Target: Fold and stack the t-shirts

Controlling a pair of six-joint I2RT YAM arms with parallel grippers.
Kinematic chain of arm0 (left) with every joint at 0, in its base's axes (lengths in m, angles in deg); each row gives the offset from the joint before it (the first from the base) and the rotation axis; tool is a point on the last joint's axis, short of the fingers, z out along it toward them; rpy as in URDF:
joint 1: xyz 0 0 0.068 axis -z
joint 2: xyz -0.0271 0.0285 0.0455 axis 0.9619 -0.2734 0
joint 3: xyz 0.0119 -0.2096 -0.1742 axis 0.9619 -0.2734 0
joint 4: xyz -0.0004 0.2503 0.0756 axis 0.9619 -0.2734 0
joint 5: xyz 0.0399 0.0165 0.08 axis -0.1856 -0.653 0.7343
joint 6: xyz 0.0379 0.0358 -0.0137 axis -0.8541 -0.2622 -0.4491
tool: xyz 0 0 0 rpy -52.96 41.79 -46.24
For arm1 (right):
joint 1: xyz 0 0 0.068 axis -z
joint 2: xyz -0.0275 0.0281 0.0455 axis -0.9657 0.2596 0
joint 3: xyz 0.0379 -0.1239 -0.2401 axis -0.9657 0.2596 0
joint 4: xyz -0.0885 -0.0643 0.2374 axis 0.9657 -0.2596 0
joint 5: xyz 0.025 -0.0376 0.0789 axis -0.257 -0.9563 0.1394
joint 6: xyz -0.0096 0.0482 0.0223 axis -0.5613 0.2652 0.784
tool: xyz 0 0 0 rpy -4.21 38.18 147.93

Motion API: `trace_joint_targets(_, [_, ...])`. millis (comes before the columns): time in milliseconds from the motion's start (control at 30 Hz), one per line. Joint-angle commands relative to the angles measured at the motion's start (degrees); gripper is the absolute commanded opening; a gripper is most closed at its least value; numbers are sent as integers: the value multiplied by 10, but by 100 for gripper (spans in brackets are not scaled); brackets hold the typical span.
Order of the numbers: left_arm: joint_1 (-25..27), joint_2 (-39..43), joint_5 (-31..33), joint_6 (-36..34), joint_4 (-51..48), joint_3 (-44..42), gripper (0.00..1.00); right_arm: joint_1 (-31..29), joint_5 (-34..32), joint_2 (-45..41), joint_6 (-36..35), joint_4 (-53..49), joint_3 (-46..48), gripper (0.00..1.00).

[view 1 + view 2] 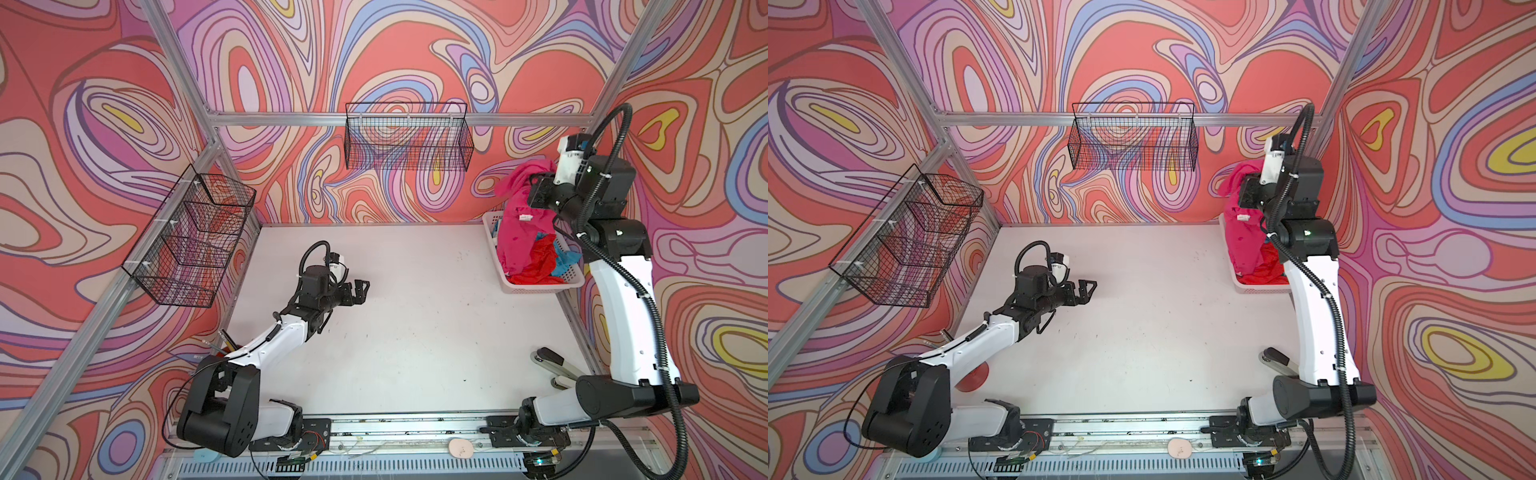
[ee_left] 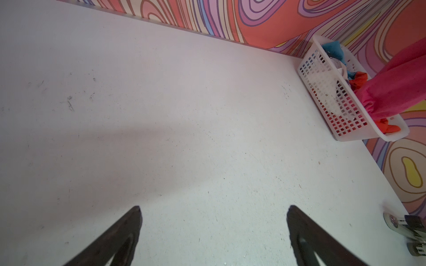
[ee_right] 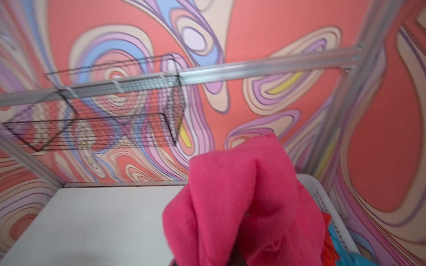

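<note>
Hanging from the raised, pinched right gripper (image 1: 533, 187), the pink shirt (image 1: 517, 220) reaches the basket (image 1: 536, 286) below. The left gripper (image 1: 360, 291) gapes empty over the table (image 1: 415, 332).

The walls (image 1: 395, 50) around the white table (image 1: 415, 332) carry red, pink and lilac swirls. A silver metal frame (image 1: 291, 119) holds one black wire basket (image 1: 409, 137) behind the table and another basket (image 1: 191, 241) at its left.

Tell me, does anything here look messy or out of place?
Shirts lie crumpled in the white basket, and the pink shirt hangs half out of it, pinched by the right gripper. Nothing looks spilled.
</note>
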Motion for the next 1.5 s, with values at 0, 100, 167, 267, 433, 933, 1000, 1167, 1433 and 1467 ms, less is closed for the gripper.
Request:
trace_joint_targets(0, [4,10,5,6,-3,11,100,-32,93,21,-12,-3,-78,0])
trace_joint_targets(100, [4,22,14,9,-6,7,100,-67,141,43,-8,-3,-132,0])
trace_joint_targets(167, [4,32,22,12,-8,4,100,-96,168,52,-1,13,-152,0])
trace_joint_targets(267, [4,46,36,14,-14,4,100,-130,206,63,9,43,-163,0])
trace_joint_targets(433, [4,95,109,21,-41,1,100,-136,276,77,49,70,-103,0])
trace_joint_targets(933, [6,133,185,5,-165,20,98,-129,-65,-24,75,-44,394,62])
trace_joint_targets(1000, [11,110,180,13,-170,25,98,-129,-115,-29,86,-46,397,68])
trace_joint_targets(1167, [20,24,159,36,-186,54,95,-133,-102,-24,99,-8,402,73])
trace_joint_targets(1433, [22,-112,137,72,-190,108,86,-164,-69,39,96,36,442,73])
trace_joint_targets(1467, [23,-119,135,75,-189,112,85,-165,-75,46,96,36,449,73])
